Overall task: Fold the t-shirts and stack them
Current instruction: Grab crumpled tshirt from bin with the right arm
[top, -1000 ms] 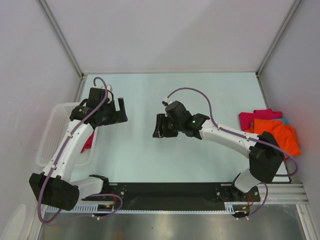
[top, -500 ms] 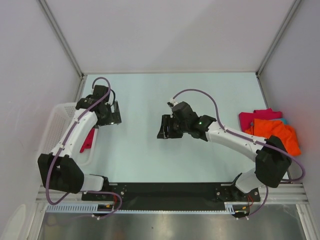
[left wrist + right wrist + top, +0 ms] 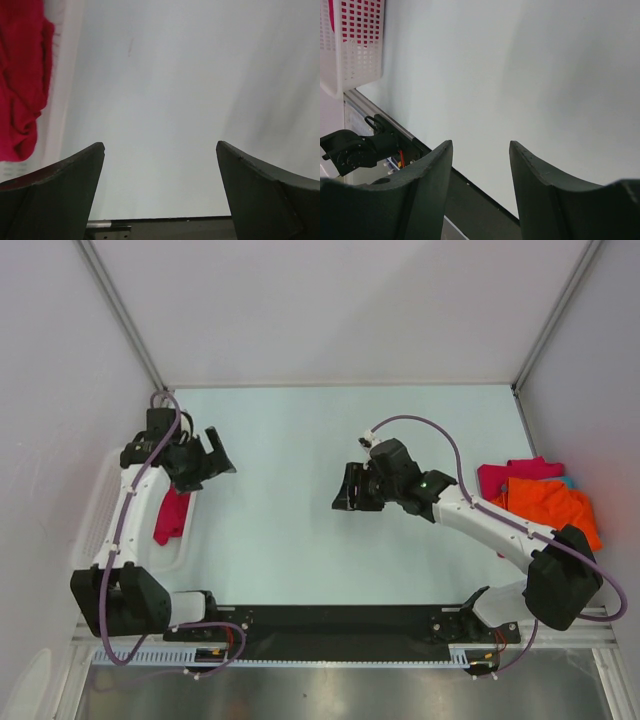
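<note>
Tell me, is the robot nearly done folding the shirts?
Partly. The orange shirt and pink shirt lie piled on the right. Nothing is in hand: left gripper and right gripper are open and empty. The red shirt lies crumpled in the basket.

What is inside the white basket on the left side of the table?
A crumpled crimson red t-shirt lies in the basket. The left arm crosses over the basket and covers part of it, so whether other shirts lie beneath cannot be seen.
</note>
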